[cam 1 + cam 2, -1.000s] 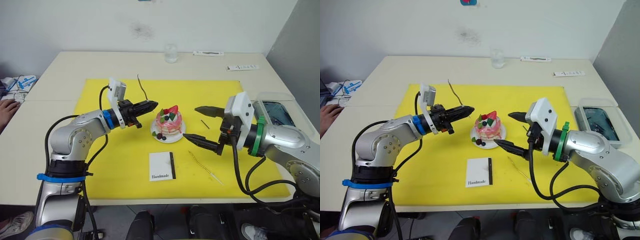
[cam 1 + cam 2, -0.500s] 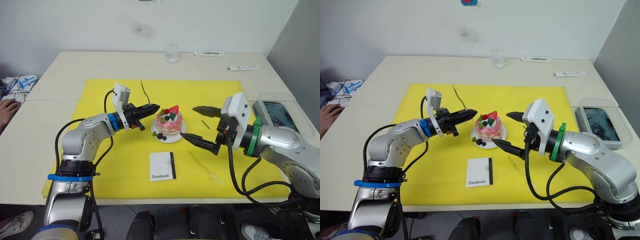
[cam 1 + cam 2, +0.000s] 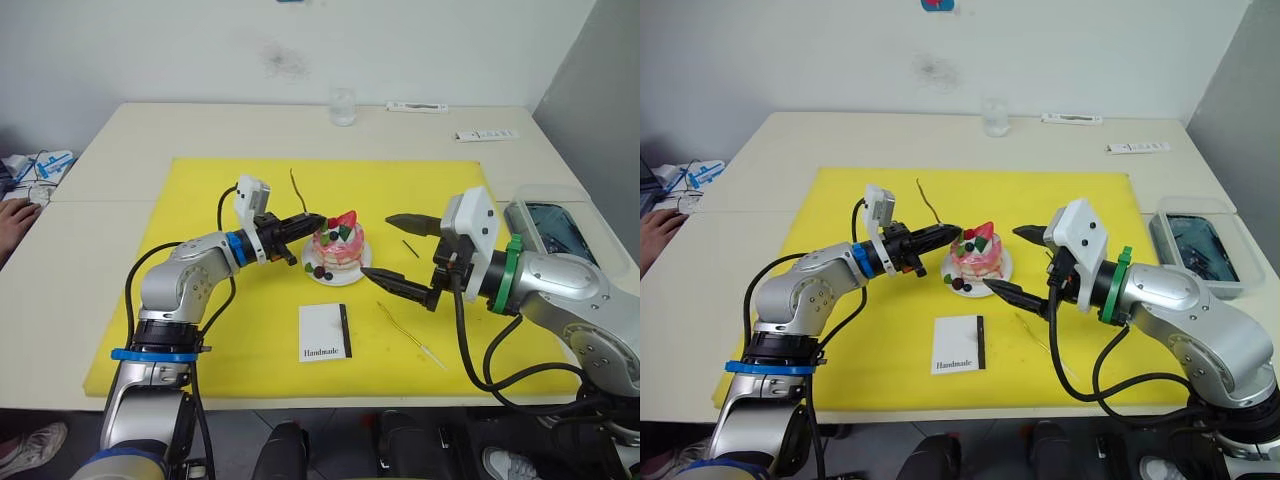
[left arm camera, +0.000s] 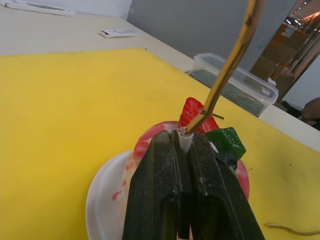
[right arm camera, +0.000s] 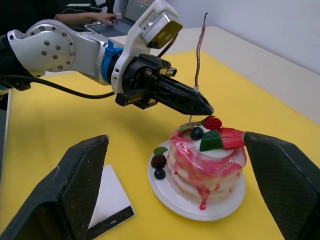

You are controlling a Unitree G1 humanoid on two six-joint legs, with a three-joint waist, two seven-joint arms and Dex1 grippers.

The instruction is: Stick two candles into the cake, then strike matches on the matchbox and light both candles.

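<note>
The right wrist view shows the left hand (image 5: pixel 197 105) pinching a candle (image 5: pixel 199 52) by its whitish base, the wavy stick rising nearly upright, with the tips poised just over the top of the cake (image 5: pixel 206 157) beside the dark berry. The step in hand looks like planting this first candle. To do it well, the base should go straight down into the soft top, clear of the strawberry and the green leaf, and the hand should let go only once the stick stands on its own; a sideways push could shift the cake on its white plate (image 5: pixel 177 200).

The right hand (image 3: pixel 397 251) is spread wide, its two fingers either side of the plate's near edge without touching it, placed to steady it if needed.

The second candle (image 3: pixel 411 335) lies on the yellow mat (image 3: pixel 200 320) near the right arm, a match (image 3: pixel 410 248) lies beyond the right hand, and the matchbox (image 3: pixel 326 332) sits in front of the cake.

A clear lidded tub (image 3: pixel 552 222) on the tabletop (image 3: pixel 110 150) at the right holds something dark that cannot be made out. A glass (image 3: pixel 342 105) stands at the far edge, seemingly empty.
</note>
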